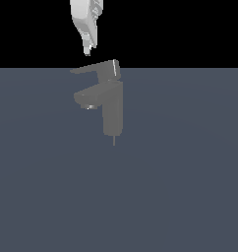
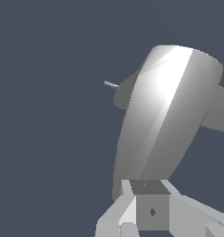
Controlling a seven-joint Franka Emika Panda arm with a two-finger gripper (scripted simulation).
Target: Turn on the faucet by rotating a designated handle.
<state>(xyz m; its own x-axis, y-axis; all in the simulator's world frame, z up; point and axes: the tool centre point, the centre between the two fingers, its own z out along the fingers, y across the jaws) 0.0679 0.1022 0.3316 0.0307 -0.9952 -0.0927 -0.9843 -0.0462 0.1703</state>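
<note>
Both renders are dim and flat: in the exterior view a slate-blue tabletop (image 1: pixel 180 197) meets pure black above the faucet (image 1: pixel 112 110), which casts no shadow and looks coarse and jagged at its edges. In the wrist view a strong white glare washes the handle (image 2: pixel 167 120), fading to grey toward the pale pincer (image 2: pixel 151 208).
</note>
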